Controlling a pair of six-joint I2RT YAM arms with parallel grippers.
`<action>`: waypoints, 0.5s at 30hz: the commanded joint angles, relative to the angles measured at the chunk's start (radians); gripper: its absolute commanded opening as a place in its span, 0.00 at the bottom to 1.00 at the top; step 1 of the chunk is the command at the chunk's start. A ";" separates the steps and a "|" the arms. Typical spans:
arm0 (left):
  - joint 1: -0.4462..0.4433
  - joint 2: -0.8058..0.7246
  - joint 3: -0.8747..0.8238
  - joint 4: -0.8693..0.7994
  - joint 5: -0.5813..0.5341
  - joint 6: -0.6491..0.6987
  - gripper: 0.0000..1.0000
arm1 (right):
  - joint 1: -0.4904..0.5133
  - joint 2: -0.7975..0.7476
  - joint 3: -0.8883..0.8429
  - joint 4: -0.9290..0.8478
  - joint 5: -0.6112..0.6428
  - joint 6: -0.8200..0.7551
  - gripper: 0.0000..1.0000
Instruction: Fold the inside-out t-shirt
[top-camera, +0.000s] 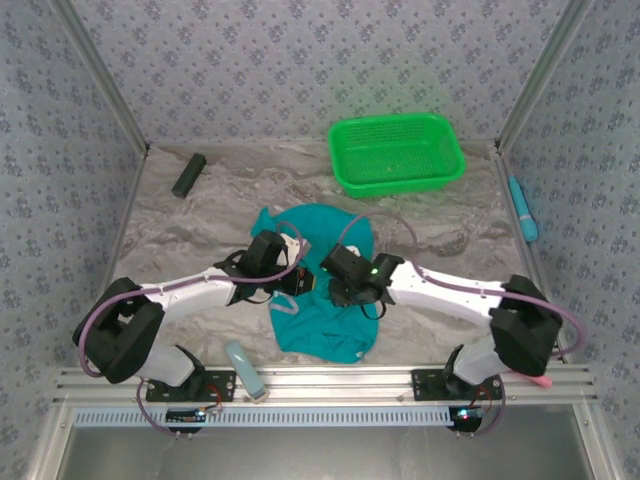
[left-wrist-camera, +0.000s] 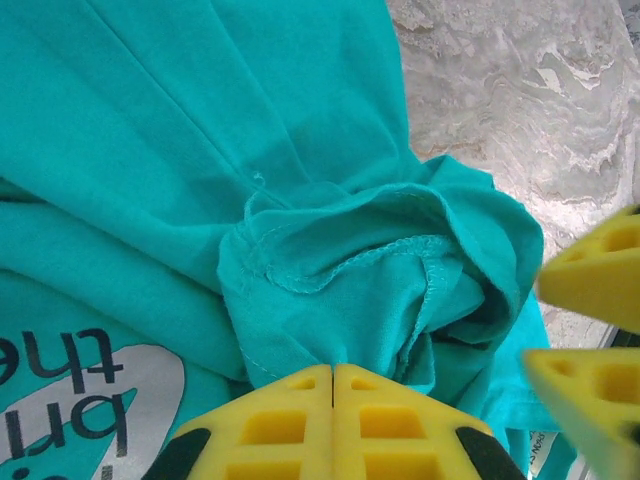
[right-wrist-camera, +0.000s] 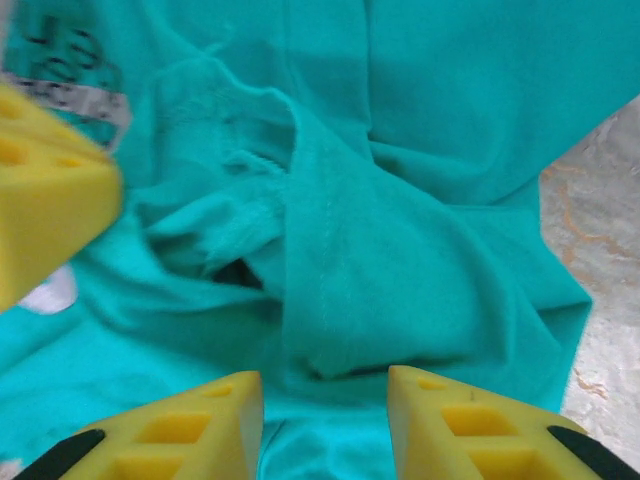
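Left gripper (left-wrist-camera: 333, 385) shut and empty above the t-shirt (left-wrist-camera: 200, 150); right gripper (right-wrist-camera: 325, 400) hanging part-open, empty.
I'm not anchoring the shirt as the right moves to take the fold between its jaws.

Dark lettering (left-wrist-camera: 70, 395) on the t-shirt (left-wrist-camera: 200, 150) partly beyond the left wrist view's lower-left edge
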 joint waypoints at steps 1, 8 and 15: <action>0.000 -0.010 0.015 0.028 0.017 -0.018 0.04 | 0.017 0.072 0.056 0.002 0.097 0.098 0.32; 0.002 -0.013 -0.007 0.026 -0.003 -0.014 0.04 | -0.003 0.020 0.119 -0.097 0.019 0.054 0.00; -0.011 0.010 -0.068 0.044 -0.112 0.083 0.01 | -0.239 -0.160 -0.170 0.140 -0.521 -0.174 0.00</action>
